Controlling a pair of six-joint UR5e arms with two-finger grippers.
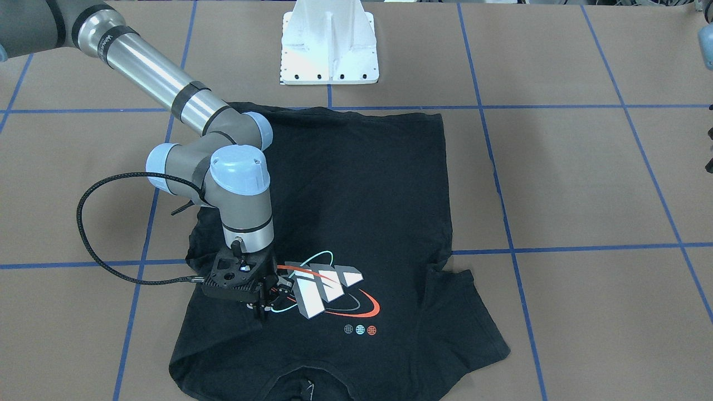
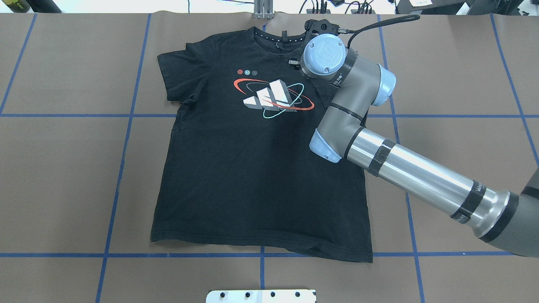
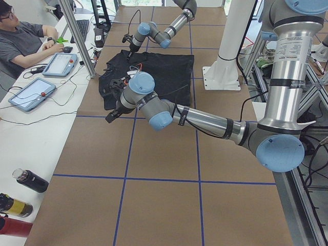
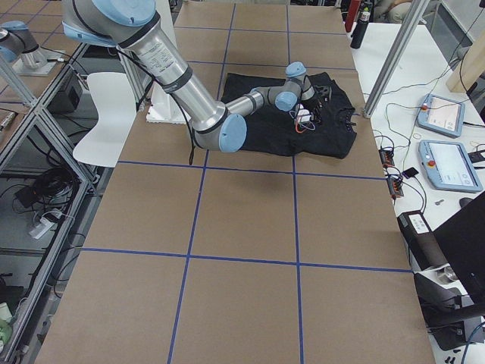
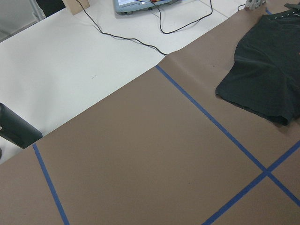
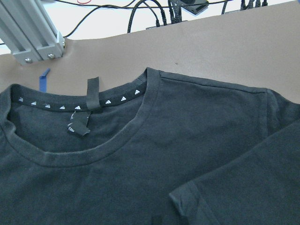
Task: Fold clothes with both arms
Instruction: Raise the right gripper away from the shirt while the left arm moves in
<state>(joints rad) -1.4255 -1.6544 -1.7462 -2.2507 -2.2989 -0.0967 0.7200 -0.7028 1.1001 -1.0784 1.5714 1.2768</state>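
Front cam: the black T-shirt (image 1: 356, 184) lay print-up on the desk (image 1: 585, 178), with the right hand (image 1: 271, 303) low over it just beside the print (image 1: 326, 289), couldn't tell how open it was or whether it had cloth. Overhead showed bare desk all round, but the right arm (image 2: 349, 122) hung over the T-shirt, so a sloppy sweep could probably drag it. Left-side cam had the left hand (image 3: 113, 116) near the T-shirt's edge, grip unreadable

We stretch our right arm (image 2: 412, 176) far forward, wrist bent straight down, and the right gripper (image 1: 266, 305) points downward, its jaws unreadable. Our left arm (image 3: 205, 120) reaches out high, with the left gripper (image 3: 111, 116) tilted down and its state unclear.
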